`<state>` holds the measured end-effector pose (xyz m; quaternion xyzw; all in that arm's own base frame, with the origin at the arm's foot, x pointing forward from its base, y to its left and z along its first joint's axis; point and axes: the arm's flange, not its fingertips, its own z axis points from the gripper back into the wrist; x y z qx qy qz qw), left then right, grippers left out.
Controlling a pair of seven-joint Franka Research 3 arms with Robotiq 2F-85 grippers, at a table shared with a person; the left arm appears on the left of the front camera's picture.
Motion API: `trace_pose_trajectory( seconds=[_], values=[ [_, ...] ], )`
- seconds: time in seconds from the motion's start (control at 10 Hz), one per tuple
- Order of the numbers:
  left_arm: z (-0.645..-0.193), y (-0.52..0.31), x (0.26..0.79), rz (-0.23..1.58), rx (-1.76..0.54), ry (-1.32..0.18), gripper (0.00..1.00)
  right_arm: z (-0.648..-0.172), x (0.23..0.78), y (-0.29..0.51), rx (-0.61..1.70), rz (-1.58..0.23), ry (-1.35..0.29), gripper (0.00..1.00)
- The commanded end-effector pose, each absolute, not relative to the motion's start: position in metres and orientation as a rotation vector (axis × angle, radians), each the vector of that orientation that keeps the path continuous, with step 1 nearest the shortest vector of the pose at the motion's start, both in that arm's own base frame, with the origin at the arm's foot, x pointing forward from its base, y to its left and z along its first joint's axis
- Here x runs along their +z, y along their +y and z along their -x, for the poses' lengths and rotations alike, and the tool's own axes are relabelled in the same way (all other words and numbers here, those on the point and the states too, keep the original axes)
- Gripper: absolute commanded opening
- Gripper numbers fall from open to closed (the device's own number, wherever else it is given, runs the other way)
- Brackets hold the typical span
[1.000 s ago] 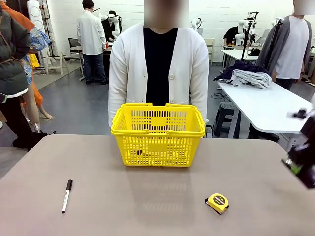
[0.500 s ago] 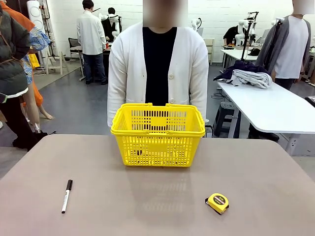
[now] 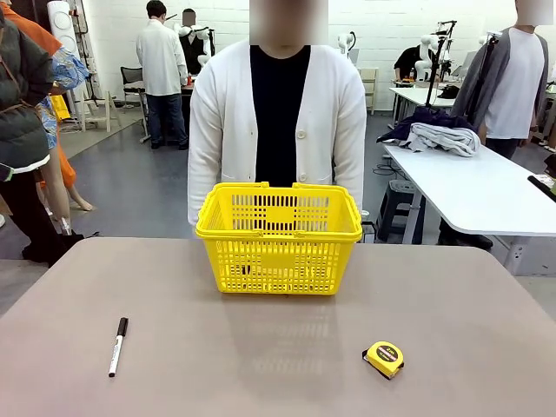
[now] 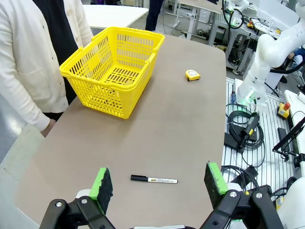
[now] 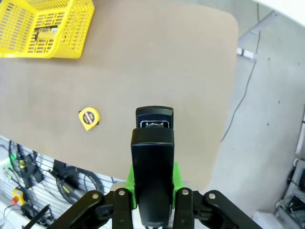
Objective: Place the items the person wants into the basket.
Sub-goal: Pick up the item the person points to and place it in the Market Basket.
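High above the counter's [image 5: 157,62] corner, the right hand [image 5: 152,193] pinches the stapler [image 5: 152,162]; the left hand [image 4: 159,183] hangs spread over the marker [image 4: 153,180].

marker barrel [image 4: 162,181]: we see a strip of dark print, too small for us to read.
tape measure [image 5: 88,118]: we see a round label on its face, not legible.
stapler [image 5: 152,157]: we make out faint light marks near its bottom end, unreadable.
basket [image 3: 279,236]: we find no print.

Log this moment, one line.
right gripper: shut on stapler | left gripper: open, over marker | basket: at person's side
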<state>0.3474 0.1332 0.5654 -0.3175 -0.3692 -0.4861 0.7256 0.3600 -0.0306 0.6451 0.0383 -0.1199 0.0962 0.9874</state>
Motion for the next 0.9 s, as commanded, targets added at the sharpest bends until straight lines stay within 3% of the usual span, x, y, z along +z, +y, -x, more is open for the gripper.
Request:
trace_pose_trajectory(
  seconds=[0.0, 0.7, 0.8],
  values=[
    [-0.348, 0.1352, 0.5645, 0.701, -1.089, -0.839, 1.0, -0.3633, 0.6398, -0.0279, 0.18, -0.095, -0.25, 0.15],
    [-0.348, 0.1352, 0.5645, 0.701, -1.089, -0.839, 1.0, -0.36, 0.6451, -0.0306, 0.193, -0.077, -0.241, 0.15],
    [-0.348, 0.1352, 0.5645, 0.701, -1.089, -0.839, 1.0, -0.3604, 0.6441, -0.0306, 0.194, -0.077, -0.239, 0.31]
  ],
)
